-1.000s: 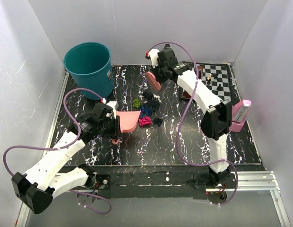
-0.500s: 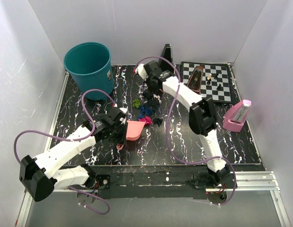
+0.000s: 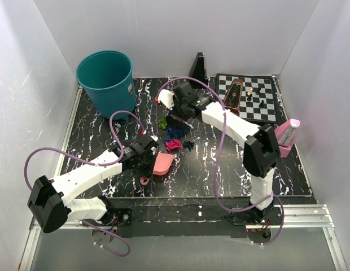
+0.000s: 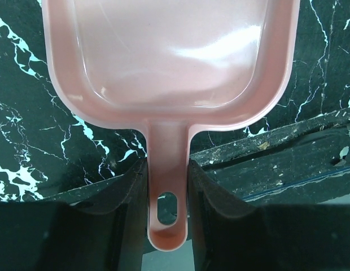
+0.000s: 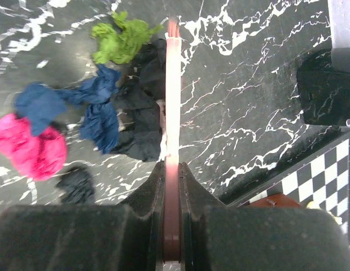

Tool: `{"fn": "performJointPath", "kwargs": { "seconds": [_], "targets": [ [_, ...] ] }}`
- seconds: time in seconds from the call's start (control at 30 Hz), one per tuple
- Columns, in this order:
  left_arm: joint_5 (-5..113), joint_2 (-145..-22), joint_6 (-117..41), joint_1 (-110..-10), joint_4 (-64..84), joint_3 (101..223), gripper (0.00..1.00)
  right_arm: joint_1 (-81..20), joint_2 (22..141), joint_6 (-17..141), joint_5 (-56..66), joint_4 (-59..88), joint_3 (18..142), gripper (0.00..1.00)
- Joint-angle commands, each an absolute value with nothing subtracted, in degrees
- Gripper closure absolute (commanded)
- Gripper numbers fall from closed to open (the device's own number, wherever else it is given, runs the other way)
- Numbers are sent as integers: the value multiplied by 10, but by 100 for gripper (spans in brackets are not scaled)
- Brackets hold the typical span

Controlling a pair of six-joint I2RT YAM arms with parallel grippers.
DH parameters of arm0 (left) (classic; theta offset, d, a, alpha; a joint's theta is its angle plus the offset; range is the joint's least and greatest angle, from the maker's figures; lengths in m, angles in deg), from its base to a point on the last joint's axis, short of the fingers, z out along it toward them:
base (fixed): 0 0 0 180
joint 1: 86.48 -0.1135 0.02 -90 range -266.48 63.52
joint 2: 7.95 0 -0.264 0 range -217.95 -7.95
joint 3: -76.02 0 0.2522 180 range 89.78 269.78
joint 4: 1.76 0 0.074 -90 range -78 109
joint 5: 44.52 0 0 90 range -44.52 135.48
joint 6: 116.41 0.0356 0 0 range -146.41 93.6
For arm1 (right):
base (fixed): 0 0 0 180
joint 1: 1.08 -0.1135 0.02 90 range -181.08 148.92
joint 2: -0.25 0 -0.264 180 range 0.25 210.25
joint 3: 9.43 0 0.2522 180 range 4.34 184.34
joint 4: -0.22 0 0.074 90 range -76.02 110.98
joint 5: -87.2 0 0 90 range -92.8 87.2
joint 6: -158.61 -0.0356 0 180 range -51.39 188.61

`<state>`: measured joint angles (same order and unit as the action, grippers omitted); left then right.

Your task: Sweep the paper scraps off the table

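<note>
Glossy pink plastic dustpan [image 4: 169,56], crumpled paper scraps [image 5: 99,121], smooth marbled table [image 5: 237,96]

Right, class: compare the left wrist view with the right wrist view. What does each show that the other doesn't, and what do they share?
Only the left wrist: the pink dustpan, empty as far as seen, its handle clamped by the left gripper. Only the right wrist: the paper scraps, a chessboard corner, and a thin pink tool, edge-on, clamped by the right gripper. Both: the black marbled table.
</note>
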<state>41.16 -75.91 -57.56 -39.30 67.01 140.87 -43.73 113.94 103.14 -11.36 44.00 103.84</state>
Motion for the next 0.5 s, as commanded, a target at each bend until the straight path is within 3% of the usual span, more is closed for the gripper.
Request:
{"fn": "performJointPath", "kwargs": {
  "seconds": [0.0,0.13,0.33,0.47],
  "targets": [
    [399,-772,-578,-383,638,1401,100,-427,1063,977,-16,464,1013,99],
    [385,-797,-575,-371,630,1405,100,-410,1046,965,-66,469,1011,99],
    [332,-843,-567,-364,632,1426,100,-405,1113,984,-200,508,1046,99],
    [299,-874,-558,-361,627,1445,100,-405,1152,983,-203,530,1051,99]
  ]
}}
